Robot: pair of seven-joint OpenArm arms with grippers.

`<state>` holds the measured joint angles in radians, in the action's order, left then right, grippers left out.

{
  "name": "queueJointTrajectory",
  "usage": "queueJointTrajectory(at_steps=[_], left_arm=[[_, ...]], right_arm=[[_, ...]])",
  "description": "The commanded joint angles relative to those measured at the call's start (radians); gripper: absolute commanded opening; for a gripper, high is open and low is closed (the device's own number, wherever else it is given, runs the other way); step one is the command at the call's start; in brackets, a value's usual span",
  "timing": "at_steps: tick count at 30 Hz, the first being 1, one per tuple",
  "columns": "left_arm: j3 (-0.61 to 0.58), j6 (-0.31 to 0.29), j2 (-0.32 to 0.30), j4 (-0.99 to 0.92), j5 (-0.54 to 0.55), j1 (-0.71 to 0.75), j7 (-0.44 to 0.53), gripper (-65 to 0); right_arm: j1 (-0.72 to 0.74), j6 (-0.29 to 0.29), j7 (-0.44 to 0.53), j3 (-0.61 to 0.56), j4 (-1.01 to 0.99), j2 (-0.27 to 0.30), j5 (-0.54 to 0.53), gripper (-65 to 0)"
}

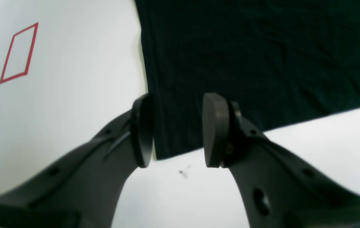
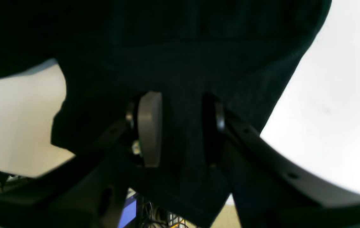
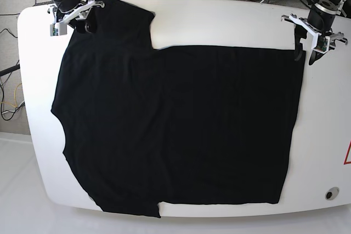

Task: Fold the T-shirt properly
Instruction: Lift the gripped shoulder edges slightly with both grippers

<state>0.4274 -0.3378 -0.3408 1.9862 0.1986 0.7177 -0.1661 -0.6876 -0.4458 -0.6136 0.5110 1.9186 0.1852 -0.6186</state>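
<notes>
Two grippers sit at the far corners of the black T-shirt (image 3: 175, 130), which lies spread flat across the white table (image 3: 219, 20), collar side toward the base view's left. The left gripper (image 1: 176, 134) has its jaws parted, straddling the hem corner without pinching it, apparently lined up to grasp. The right gripper (image 2: 180, 129) hovers over a sleeve, jaws likewise apart with cloth between them. Both seem placed to lift that far edge together and carry it over for a first fold.
</notes>
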Motion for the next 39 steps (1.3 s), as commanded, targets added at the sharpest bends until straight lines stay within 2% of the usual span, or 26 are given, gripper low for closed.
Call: queueJointTrajectory(at_steps=[1, 8, 14, 18, 22, 26, 30, 39], left_arm=[[0.016, 0.012, -0.01, 0.011, -0.003, 0.005, 0.027, -42.3], [0.021, 0.012, -0.008, 0.009, -0.009, 0.005, 0.029, -40.3], [0.025, -0.013, -0.01, -0.001, 0.008, 0.01, 0.077, -29.8], [0.026, -0.02, -0.008, -0.002, 0.011, 0.012, 0.084, -27.9], [0.022, -0.018, -0.004, -0.014, 0.011, 0.008, 0.043, -36.3], [0.025, -0.018, 0.001, -0.022, 0.009, 0.009, 0.032, -41.5], [0.02, -0.009, -0.007, -0.022, 0.014, 0.008, 0.039, -41.5], [0.012, -0.01, -0.011, -0.018, 0.018, 0.011, 0.043, -38.6]], right_arm=[[-0.007, 0.001, 0.015, 0.012, -0.004, 0.019, -0.022, -44.5], [-0.012, -0.013, 0.01, 0.034, -0.02, 0.016, -0.04, -44.7], [-0.022, -0.053, 0.007, 0.044, -0.032, 0.0, -0.061, -44.6], [-0.021, -0.059, -0.001, 0.046, -0.051, -0.002, -0.084, -44.6], [-0.025, -0.051, -0.031, 0.033, -0.053, -0.008, -0.132, -44.3], [-0.025, -0.064, -0.048, 0.032, -0.055, -0.01, -0.156, -44.4], [-0.032, -0.105, -0.064, 0.03, -0.037, -0.005, -0.15, -44.2], [-0.042, -0.137, -0.06, 0.028, -0.024, -0.004, -0.149, -44.1]])
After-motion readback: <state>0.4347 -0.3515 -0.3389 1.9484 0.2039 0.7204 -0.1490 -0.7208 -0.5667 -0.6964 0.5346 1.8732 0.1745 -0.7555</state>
